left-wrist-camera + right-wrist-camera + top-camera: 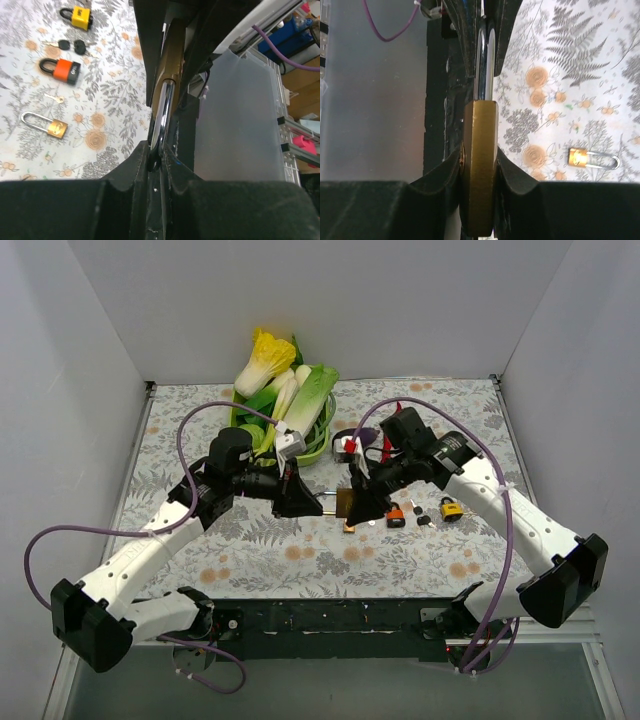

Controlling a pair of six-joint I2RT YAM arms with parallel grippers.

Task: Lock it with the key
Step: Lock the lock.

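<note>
Padlock [345, 506] is held mid-table, left gripper [314, 501] pinching its shackle [162, 112] at 9 o'clock, right gripper [358, 506] clamping its body; freeing either for the keys [424, 521] at 3 o'clock may drop it

The floral-patterned surface [330, 565] lies open near the arm bases and on the left. A green basket of leafy vegetables [318, 451] blocks the back centre; an orange padlock [396, 515], a yellow padlock [451, 508] and black-headed keys [424, 521] clutter the right-centre.
</note>
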